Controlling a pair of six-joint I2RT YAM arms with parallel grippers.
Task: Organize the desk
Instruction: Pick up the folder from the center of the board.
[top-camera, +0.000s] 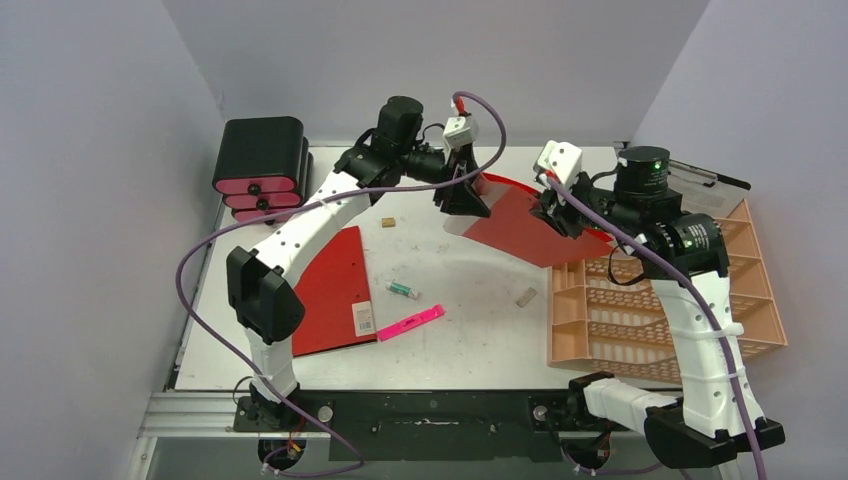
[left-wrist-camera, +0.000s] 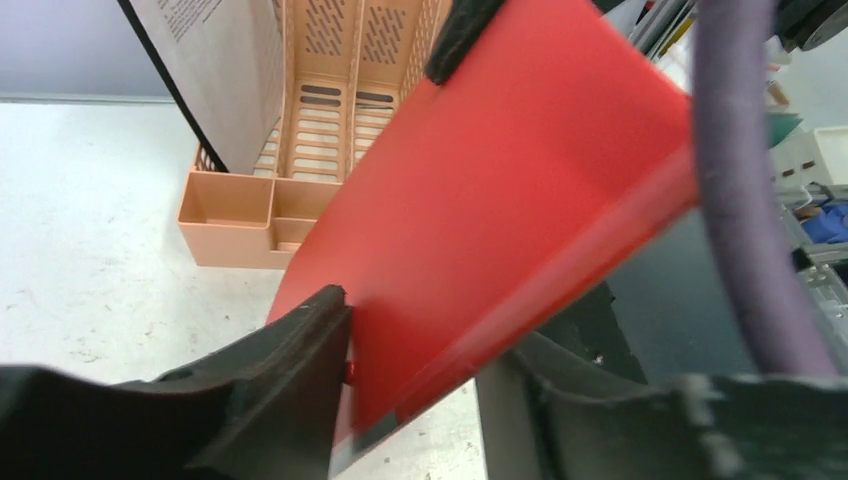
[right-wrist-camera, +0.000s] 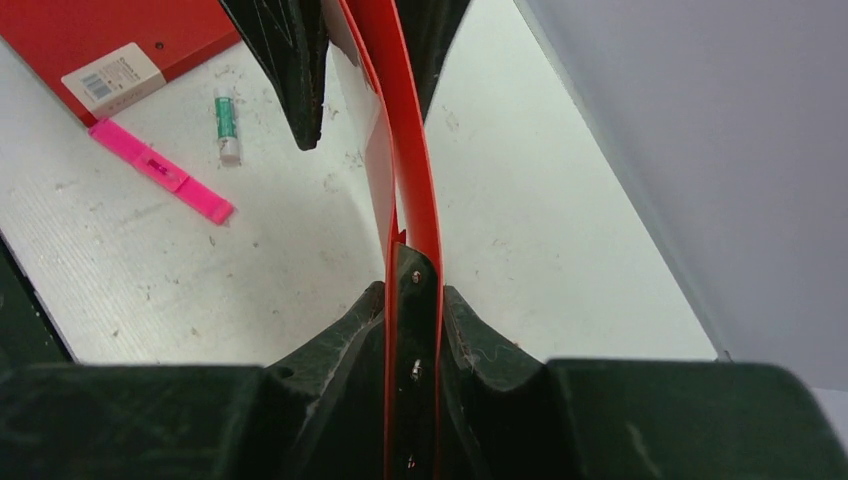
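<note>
Top view: large flat white scuffed desk (top-camera: 470, 335) lies beneath orange perforated plastic file rack (top-camera: 665, 300), stretching left of it. Thin red plastic folder (top-camera: 520, 228) raised just left of rack. Left gripper (top-camera: 463, 200) closing on folder edge farthest from rack; right gripper (top-camera: 552, 208) clamped on edge nearest rack. Second red folder with barcode label (top-camera: 335, 285), pink highlighter (top-camera: 411, 323) and green-white glue stick (top-camera: 403, 290) well left of rack.

Left wrist: fingers (left-wrist-camera: 300, 345) open around folder corner, rack behind.

Right wrist: folder edge-on, squeezed between fingers (right-wrist-camera: 345, 350).
</note>
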